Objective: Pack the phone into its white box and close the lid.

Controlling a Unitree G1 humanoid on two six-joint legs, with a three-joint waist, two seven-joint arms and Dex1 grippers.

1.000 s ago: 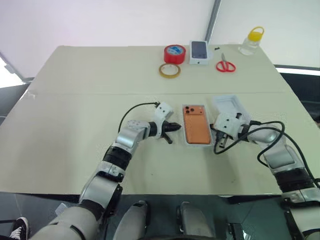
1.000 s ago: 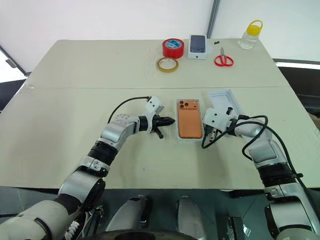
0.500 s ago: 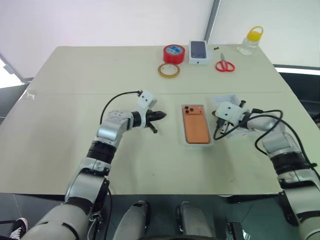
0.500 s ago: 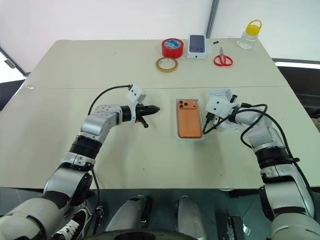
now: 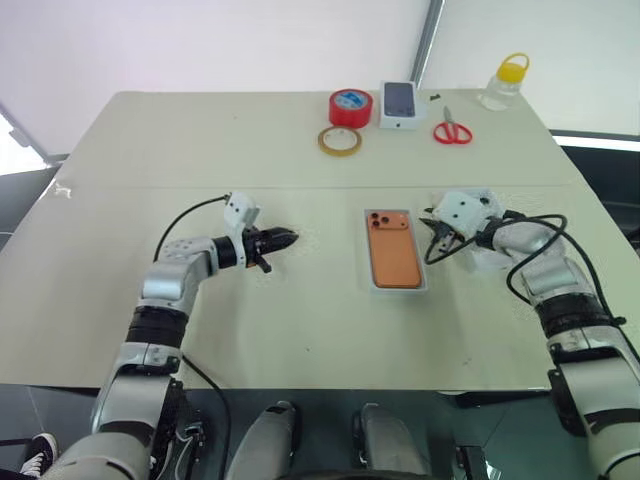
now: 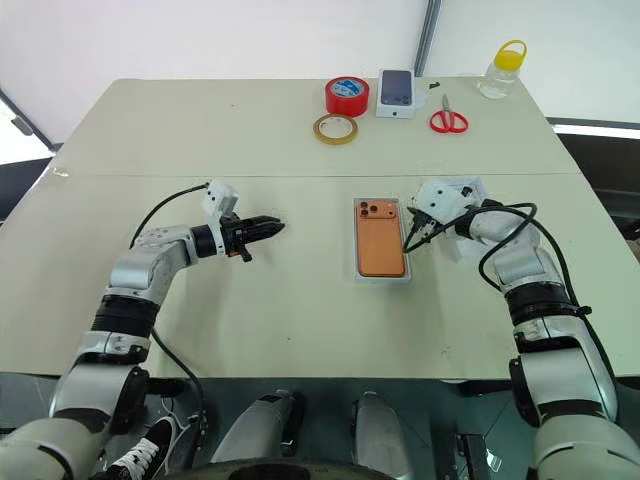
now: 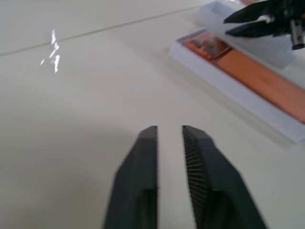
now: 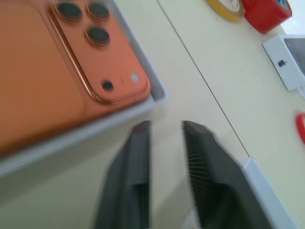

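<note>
The orange phone point(image 5: 392, 250) lies face down in the white box point(image 5: 400, 287) at mid table, lenses at the far end. My right gripper point(image 8: 164, 126) hovers just right of the box's far corner, fingers slightly open and empty. Under that arm lies the lid point(image 5: 488, 262), its corner point(image 8: 267, 200) beside my right fingers. My left gripper point(image 5: 283, 238) is well to the left of the box, pointing at it, slightly open with nothing between the fingers point(image 7: 147, 157). In the left wrist view the phone point(image 7: 257, 76) and the right gripper point(image 7: 257, 21) show ahead.
At the table's far edge are a red tape roll point(image 5: 349, 107), a yellow tape ring point(image 5: 340, 141), a small white box printed with a dark phone point(image 5: 399, 104), red scissors point(image 5: 452, 131) and a yellow-capped bottle point(image 5: 503, 84).
My left gripper has drawn away from the box to the left. My right gripper has lifted and shifted toward the box's far corner, over the lid. Both grippers went from shut to slightly open.
</note>
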